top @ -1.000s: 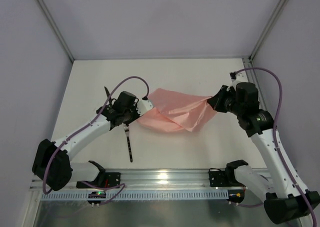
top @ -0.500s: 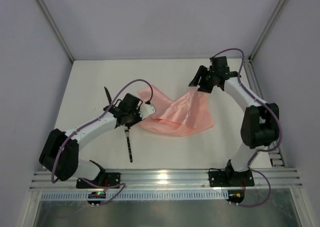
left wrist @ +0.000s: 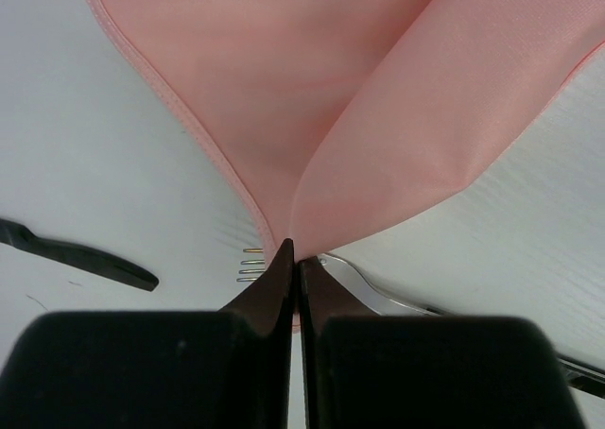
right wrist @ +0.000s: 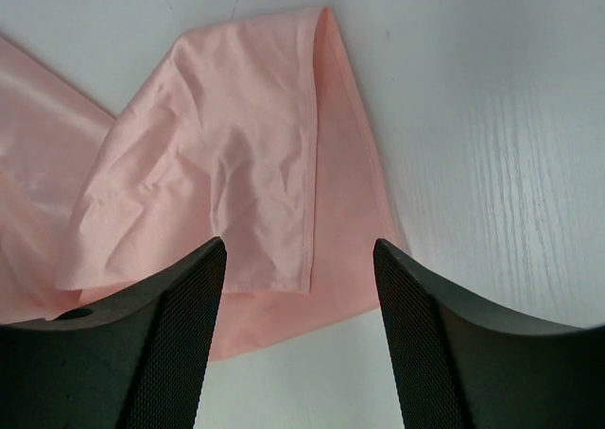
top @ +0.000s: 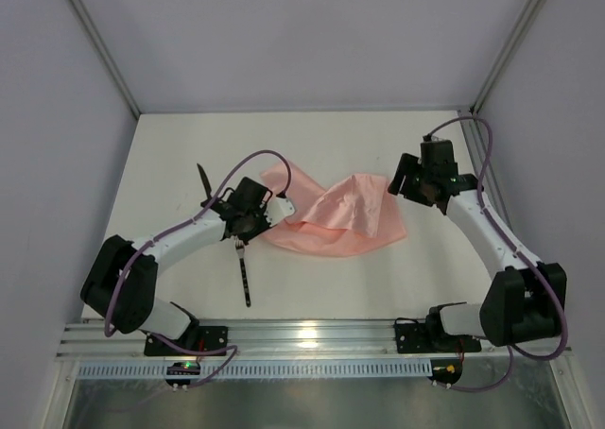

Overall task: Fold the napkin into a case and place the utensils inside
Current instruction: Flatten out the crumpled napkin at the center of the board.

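Since half a second ago, the right tool [top: 401,180] has come back from the far side and let the cloth go. Its fingers [right wrist: 170,334] now stand spread above the napkin [top: 340,223], whose doubled right end lies flat mid-table. I see bare table [top: 378,136] beyond the cloth and in front of it. The left tool [left wrist: 295,266] is clenched on the napkin's left corner, right over the tines of the fork [top: 245,278], and the knife [top: 202,177] lies just behind that arm. I count one napkin, one fork and one knife.
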Robot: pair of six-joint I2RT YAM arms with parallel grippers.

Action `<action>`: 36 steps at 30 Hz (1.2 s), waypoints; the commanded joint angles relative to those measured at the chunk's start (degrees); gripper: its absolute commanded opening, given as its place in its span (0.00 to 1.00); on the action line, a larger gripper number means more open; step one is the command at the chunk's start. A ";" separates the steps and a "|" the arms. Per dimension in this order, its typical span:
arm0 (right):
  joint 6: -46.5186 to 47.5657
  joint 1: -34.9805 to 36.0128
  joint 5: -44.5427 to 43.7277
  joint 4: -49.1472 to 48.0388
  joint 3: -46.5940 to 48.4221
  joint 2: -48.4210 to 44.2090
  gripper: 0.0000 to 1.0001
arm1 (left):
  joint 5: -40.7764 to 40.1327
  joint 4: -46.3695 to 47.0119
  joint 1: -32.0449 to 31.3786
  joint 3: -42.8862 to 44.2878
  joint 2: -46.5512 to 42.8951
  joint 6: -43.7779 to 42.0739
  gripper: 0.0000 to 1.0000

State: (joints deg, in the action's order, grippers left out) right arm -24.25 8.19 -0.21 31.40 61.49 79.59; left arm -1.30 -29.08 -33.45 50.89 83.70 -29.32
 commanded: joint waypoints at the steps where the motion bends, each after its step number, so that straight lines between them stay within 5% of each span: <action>1: -0.71 0.25 2.82 -2.30 -9.53 -4.26 0.68 | 1.12 2.36 0.14 -0.53 -2.93 1.37 0.00; 8: -3.87 -0.27 2.59 -6.34 -18.95 -4.19 0.68 | 1.12 1.40 0.14 -1.23 -5.13 1.90 0.00; 16: -3.62 -0.71 3.27 -10.65 -19.65 5.38 0.68 | 1.12 1.83 0.14 -2.46 -6.36 2.43 0.00; 30: -1.06 -0.71 -0.67 -13.11 -19.22 8.39 0.66 | 1.12 0.60 0.23 -2.38 -7.76 2.69 0.00; 33: -0.10 -0.71 2.84 -13.64 -19.39 7.60 0.35 | 1.12 0.34 0.14 -2.29 -7.85 2.87 0.00; 34: 0.08 -0.63 3.28 -13.12 -19.39 6.99 0.16 | 1.12 0.17 0.14 -2.12 -8.11 3.04 0.00; 36: 0.87 -0.45 4.77 -11.89 -19.40 3.67 0.04 | 1.04 -0.79 0.32 -1.33 -8.90 3.13 0.00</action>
State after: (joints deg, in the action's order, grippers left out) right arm -25.10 7.51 2.83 17.28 42.59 86.13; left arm -1.23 -29.17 -33.45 48.38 77.25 -27.16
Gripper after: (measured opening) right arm 0.087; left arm 0.005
